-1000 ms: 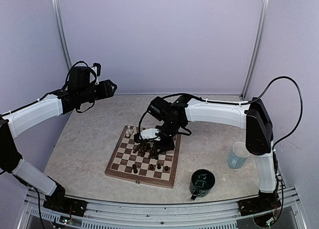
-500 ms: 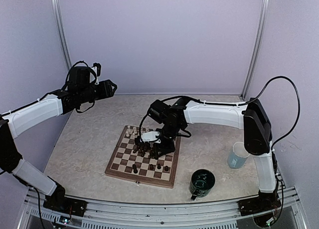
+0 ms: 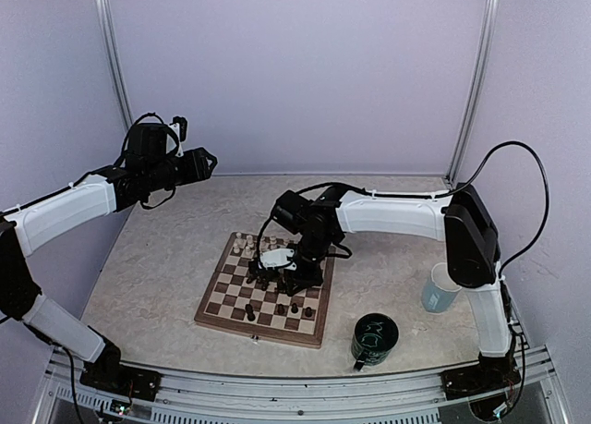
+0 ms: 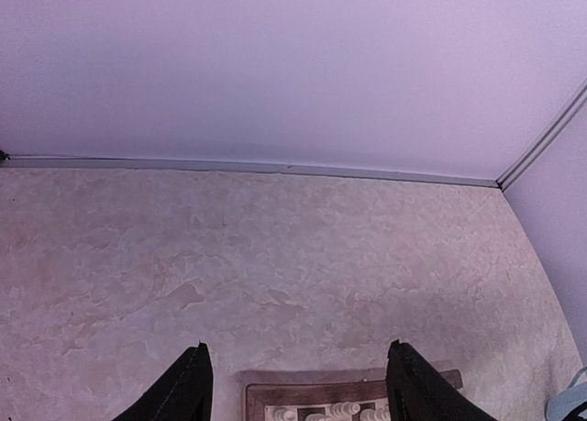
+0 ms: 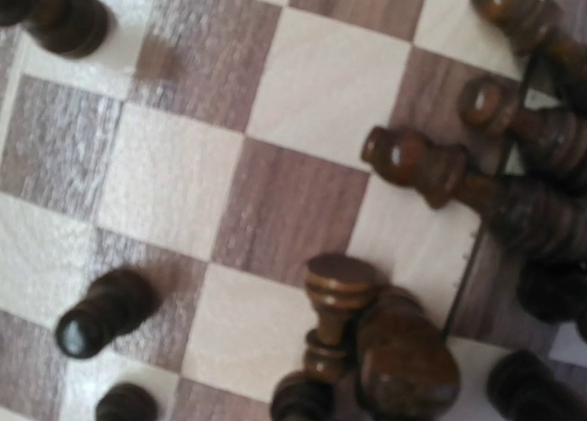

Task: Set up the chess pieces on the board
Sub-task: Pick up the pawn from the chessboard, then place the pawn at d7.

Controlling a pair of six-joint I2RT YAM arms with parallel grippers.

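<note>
Since a second ago the right gripper (image 3: pixel 277 265) has slid left and lower over the middle of the board (image 3: pixel 263 330), into a huddle of dark pieces (image 5: pixel 413 169); whether its jaws pinch one cannot be told. Left gripper (image 4: pixel 298 366) hangs raised beyond the far-left corner, fingers spread, empty; cream pieces (image 3: pixel 242 242) stand there. Some dark pieces seem toppled; they are probably light, hard, smooth wood that rolls easily, best pinched at the narrow neck.

You are looking at a board (image 3: pixel 261 329) checkered in dark brown and pale cream, with a brown wood-grain border. It is carrying dark brown pieces (image 5: pixel 417 164) and cream-white pieces (image 3: pixel 242 242). Around it, a marbled beige table (image 3: pixel 157 258) is showing a dark green mug (image 3: pixel 374 336) with pale scribbled markings and a light blue cup (image 3: pixel 441 287).
</note>
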